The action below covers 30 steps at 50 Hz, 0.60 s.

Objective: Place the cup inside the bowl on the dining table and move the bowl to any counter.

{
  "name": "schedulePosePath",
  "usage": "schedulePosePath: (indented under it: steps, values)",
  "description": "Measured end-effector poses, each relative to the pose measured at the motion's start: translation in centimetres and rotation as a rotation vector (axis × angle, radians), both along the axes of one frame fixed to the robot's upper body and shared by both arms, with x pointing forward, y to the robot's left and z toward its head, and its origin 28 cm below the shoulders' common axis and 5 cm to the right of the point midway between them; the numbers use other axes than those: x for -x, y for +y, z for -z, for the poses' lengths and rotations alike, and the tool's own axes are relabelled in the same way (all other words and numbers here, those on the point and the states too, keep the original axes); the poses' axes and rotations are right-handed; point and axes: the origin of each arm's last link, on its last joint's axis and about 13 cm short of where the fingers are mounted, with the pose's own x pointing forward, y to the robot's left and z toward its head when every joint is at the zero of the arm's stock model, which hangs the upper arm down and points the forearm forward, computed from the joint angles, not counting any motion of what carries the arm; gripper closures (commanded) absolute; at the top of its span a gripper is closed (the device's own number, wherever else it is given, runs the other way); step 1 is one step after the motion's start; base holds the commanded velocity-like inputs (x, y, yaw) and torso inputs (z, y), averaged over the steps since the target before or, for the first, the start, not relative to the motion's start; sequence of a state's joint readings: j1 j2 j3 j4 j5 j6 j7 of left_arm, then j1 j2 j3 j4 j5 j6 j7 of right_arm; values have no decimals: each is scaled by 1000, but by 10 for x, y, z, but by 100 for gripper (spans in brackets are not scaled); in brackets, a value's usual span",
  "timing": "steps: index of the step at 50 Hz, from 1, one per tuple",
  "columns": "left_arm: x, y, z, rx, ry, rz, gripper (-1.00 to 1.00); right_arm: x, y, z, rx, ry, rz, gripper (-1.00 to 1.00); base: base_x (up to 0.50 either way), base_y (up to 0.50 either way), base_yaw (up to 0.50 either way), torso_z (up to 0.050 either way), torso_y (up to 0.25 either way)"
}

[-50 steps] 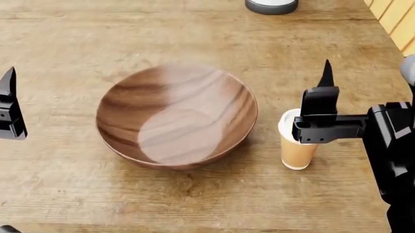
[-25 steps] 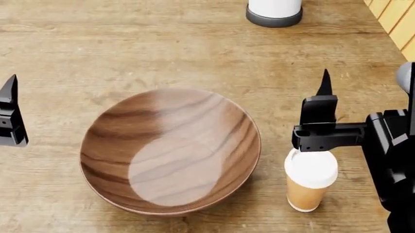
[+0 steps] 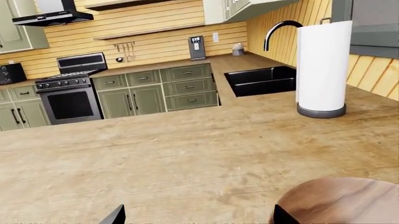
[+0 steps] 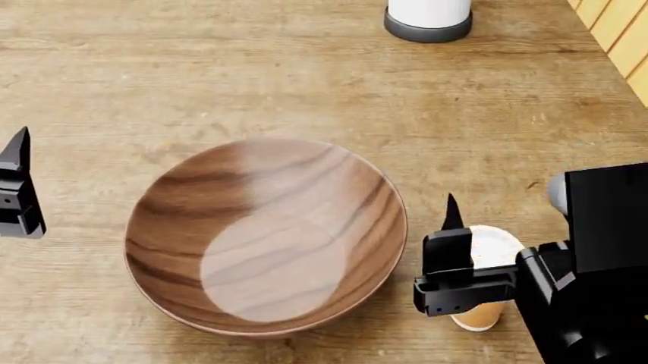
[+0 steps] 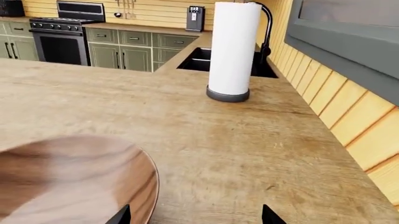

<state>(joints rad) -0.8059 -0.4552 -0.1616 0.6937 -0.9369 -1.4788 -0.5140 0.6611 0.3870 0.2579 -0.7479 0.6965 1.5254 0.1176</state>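
Note:
The dark brown wooden bowl (image 4: 263,235) sits on the light wood-plank table top (image 4: 202,76). It also shows in the left wrist view (image 3: 339,200) and the right wrist view (image 5: 68,182). The tan cup with a white lid (image 4: 496,246) stands upright just right of the bowl, partly hidden by my right gripper (image 4: 498,216). That gripper hangs over the cup, open and empty (image 5: 194,217); the cup does not show in its wrist view. My left gripper (image 4: 15,182) is open and empty (image 3: 198,217), well left of the bowl.
A white paper-towel roll on a dark grey base (image 4: 429,19) stands at the far side, also in both wrist views (image 3: 321,70) (image 5: 232,51). A black sink (image 3: 262,79) lies beyond it. A yellow plank wall (image 4: 618,30) borders the right. A stove (image 3: 68,93) stands far back.
My right gripper has moved back toward me and a little left, from beyond the cup to over it. The view shifted one second ago, then held. The left gripper barely moved.

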Motion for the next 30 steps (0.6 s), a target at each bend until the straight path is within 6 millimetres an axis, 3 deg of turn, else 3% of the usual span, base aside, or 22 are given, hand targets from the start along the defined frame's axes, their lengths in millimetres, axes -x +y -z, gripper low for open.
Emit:
schedulePosePath:
  steps: [30]
  values:
    - [2, 3, 3, 8, 9, 7, -100, -12, -1, 31, 12, 104, 13, -100, 0, 0, 0, 0, 0]
